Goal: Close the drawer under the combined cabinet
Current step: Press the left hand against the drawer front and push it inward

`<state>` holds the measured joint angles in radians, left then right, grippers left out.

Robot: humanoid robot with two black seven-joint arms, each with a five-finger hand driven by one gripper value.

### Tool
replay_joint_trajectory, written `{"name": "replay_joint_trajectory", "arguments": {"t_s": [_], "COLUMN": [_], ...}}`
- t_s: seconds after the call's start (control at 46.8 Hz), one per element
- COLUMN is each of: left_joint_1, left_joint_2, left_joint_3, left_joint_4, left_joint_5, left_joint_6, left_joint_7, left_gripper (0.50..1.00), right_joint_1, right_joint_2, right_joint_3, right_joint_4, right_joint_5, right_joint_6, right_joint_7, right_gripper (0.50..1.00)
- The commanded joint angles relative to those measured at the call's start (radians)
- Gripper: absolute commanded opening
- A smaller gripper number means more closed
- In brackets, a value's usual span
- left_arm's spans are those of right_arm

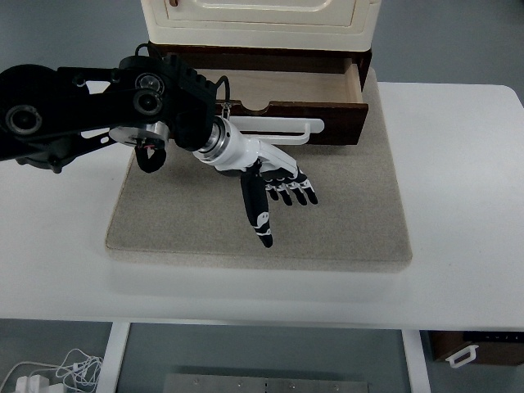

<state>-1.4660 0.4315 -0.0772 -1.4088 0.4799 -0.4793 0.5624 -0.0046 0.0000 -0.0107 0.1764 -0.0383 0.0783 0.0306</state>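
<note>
A cream cabinet [258,20] stands at the back on a beige mat [344,213]. Under it a dark brown wooden drawer [327,123] is pulled out toward me, its pale inside showing. A white bar handle [274,128] runs along the drawer front. My left hand [274,184] comes in from the left on a black arm [82,110]. Its fingers are spread and hold nothing. The hand sits just in front of the drawer front, below the handle, with the thumb pointing toward me. The right arm does not show.
The mat lies on a white table [467,205]. A white cable [49,372] lies on the floor at the lower left, and a dark box [479,348] sits under the table's right edge.
</note>
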Motion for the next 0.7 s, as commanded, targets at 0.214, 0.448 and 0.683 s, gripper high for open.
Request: {"name": "replay_joint_trajectory", "arguments": {"t_s": [0.214,0.448,0.683], "left_joint_1": [-0.016,-0.011,-0.014], "left_joint_2": [0.003,-0.007,-0.023], "left_joint_3": [0.010,0.008,0.008], "left_joint_4": [0.048,0.111,0.146], "left_joint_5": [0.022,0.077,0.088], "left_joint_6": [-0.024,-0.030,-0.032], "left_joint_7": [0.001,-0.001,-0.001], "left_gripper": [0.999,0.999,0.999], "right_joint_1": [0.000,0.000,0.000], "right_joint_2": [0.000,0.000,0.000], "right_joint_3": [0.000,0.000,0.000], "right_joint_4": [0.000,0.000,0.000], "right_joint_5": [0.000,0.000,0.000], "right_joint_6": [0.000,0.000,0.000], "right_joint_7": [0.000,0.000,0.000], "right_gripper": [0.952,0.952,0.952]}}
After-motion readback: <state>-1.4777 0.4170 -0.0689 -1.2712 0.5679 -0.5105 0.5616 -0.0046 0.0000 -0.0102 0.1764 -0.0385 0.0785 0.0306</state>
